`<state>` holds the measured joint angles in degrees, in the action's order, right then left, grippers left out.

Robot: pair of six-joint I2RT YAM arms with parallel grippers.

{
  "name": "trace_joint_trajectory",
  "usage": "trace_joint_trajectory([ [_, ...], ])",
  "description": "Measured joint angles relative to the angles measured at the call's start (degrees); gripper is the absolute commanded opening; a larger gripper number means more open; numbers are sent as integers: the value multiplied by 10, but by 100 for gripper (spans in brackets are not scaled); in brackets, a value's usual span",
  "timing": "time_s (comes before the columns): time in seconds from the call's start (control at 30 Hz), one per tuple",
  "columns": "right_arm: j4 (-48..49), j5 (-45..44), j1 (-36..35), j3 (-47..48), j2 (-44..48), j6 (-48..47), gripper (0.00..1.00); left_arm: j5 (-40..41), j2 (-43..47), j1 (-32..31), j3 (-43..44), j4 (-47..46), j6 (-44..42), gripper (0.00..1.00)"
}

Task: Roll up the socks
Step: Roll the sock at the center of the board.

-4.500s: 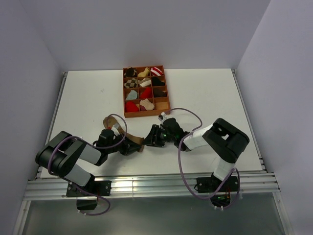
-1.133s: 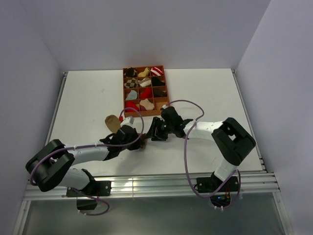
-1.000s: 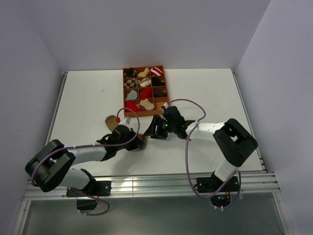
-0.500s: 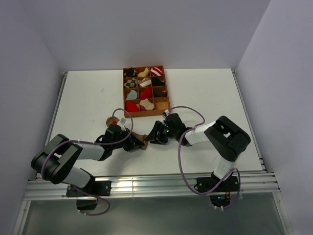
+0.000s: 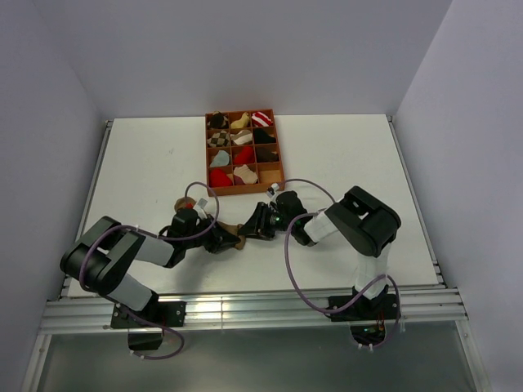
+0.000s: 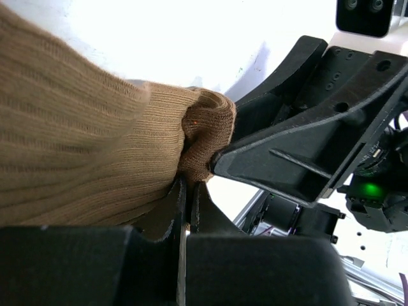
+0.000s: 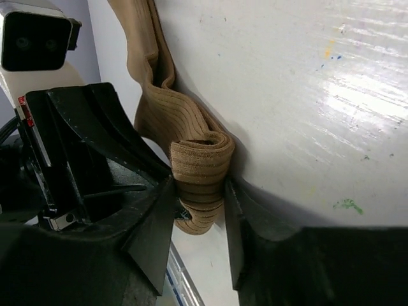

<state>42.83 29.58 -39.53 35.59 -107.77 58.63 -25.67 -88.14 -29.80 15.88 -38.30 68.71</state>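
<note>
The plain brown sock (image 5: 234, 238) lies on the white table in front of the tray. Its far end (image 5: 183, 203) sticks out behind my left arm. My left gripper (image 5: 222, 240) is shut on a fold of the sock; in the left wrist view the ribbed fabric (image 6: 95, 146) is pinched between the nearly closed jaws (image 6: 185, 199). My right gripper (image 5: 250, 228) faces it from the right. In the right wrist view its fingers (image 7: 199, 186) clasp the sock's rolled end (image 7: 201, 167). The red-patterned and maroon-striped socks do not show loose on the table.
An orange-brown compartment tray (image 5: 243, 191) with several small sock bundles stands just beyond the grippers. The two grippers are almost touching, and the right one's fingers (image 6: 299, 146) fill the left wrist view. A metal rail (image 5: 245, 306) runs along the table's near edge.
Both grippers have hardly moved, still holding the sock's end. The right arm has folded in closer. The sock's exposed far end looks shorter.
</note>
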Motion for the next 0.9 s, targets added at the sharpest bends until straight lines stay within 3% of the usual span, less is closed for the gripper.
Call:
trace_joint_trajectory([
  [0.13,1,-2,1,0,-6,-2,26,-8,-8,5,-3,-13,2,0],
  [0.27,-2,-2,2,1,-10,-7,0,-14,-13,9,-4,-20,5,1],
  [0.33,-20,-3,2,8,-5,-14,0,-15,-15,9,-4,-21,5,1],
  [0.4,-64,-10,2,21,7,-28,0,-14,-14,9,-2,-17,-3,9],
  [0.43,-87,-15,0,31,12,-37,0,-11,-10,9,1,-7,-8,20],
  [0.53,-202,-43,-7,85,26,-67,0,13,19,7,15,42,-38,37],
  [0.63,-313,-87,-15,149,28,-96,0,57,63,0,37,113,-77,49],
  [0.9,-566,-185,-44,303,12,-136,0,210,174,-56,77,244,-145,58],
])
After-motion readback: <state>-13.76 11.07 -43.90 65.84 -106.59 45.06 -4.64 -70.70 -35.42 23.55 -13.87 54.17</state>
